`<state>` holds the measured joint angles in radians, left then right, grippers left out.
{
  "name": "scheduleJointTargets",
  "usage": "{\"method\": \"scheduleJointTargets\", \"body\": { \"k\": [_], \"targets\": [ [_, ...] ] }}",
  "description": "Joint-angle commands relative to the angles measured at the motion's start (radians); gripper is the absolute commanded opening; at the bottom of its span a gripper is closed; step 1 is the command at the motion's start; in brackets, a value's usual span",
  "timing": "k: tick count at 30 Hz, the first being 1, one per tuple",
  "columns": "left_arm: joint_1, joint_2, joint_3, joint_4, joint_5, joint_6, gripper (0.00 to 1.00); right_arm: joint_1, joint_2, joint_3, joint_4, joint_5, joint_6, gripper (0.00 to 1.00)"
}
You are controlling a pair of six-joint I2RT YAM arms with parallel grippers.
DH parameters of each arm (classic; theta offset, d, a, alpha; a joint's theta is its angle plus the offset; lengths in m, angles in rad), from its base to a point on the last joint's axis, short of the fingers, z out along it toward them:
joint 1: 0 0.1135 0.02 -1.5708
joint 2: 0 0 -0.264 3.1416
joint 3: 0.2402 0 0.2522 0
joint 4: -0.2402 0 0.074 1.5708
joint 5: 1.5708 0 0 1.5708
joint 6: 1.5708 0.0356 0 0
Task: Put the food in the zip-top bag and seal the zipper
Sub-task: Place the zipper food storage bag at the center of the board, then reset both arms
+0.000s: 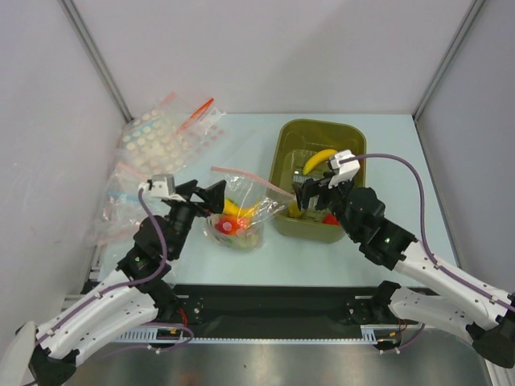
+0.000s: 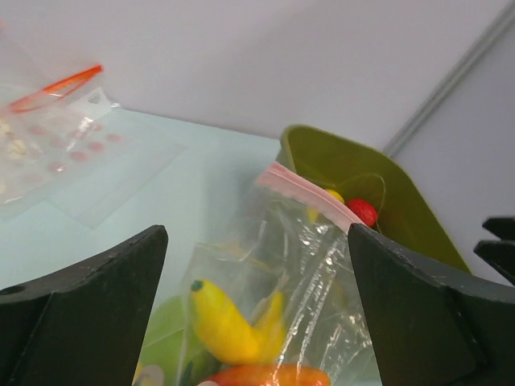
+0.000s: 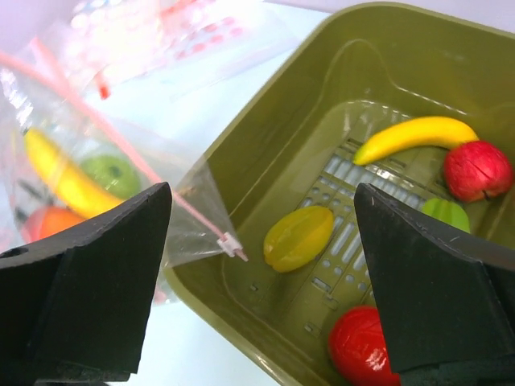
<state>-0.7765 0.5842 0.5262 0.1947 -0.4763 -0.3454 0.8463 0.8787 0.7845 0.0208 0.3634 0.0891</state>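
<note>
**Part-filled zip-top bag beside the tub, both claws spread**

Desk (image 1: 257,145): pale, bearing everything listed. Olive-green tub (image 1: 282,173): right of centre, holding a loose banana (image 1: 320,159), a star fruit (image 3: 298,237), two red fruits (image 3: 477,169) and a green piece (image 3: 445,213). Dot-printed bags (image 1: 161,145): piled at far left, well apart from the tub. Zip-top bag (image 1: 269,207): clear, crinkled, on the desk just left of the tub, one corner draped over the tub's near-left rim. Left claw (image 1: 205,193): spread wide, holding nothing, at the bag's left side, the bag between its fingers in the left wrist view; contact with the plastic not discernible. Right claw (image 1: 312,193): spread wide, empty, above the tub's near-left part. Bagged banana (image 2: 225,322), green apple (image 3: 113,173) and orange-red fruit (image 2: 269,375): inside the bag, close together. Zipper (image 1: 249,178): thin pink strip along the bag's mouth, running toward the tub, its end over the rim; sealed or not, not discernible.
</note>
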Motion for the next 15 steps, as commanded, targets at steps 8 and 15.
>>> {"method": "scheduleJointTargets", "body": {
  "k": [8, 15],
  "targets": [
    [0.005, -0.247, -0.077, -0.168, -0.472, -0.352, 1.0, -0.007, -0.03, -0.008, 0.041, 0.521, 0.308, 1.0],
    [0.005, -0.261, -0.107, -0.15, -0.522, -0.394, 1.0, -0.01, -0.052, 0.071, -0.107, 0.496, 0.345, 1.0]
  ]
}}
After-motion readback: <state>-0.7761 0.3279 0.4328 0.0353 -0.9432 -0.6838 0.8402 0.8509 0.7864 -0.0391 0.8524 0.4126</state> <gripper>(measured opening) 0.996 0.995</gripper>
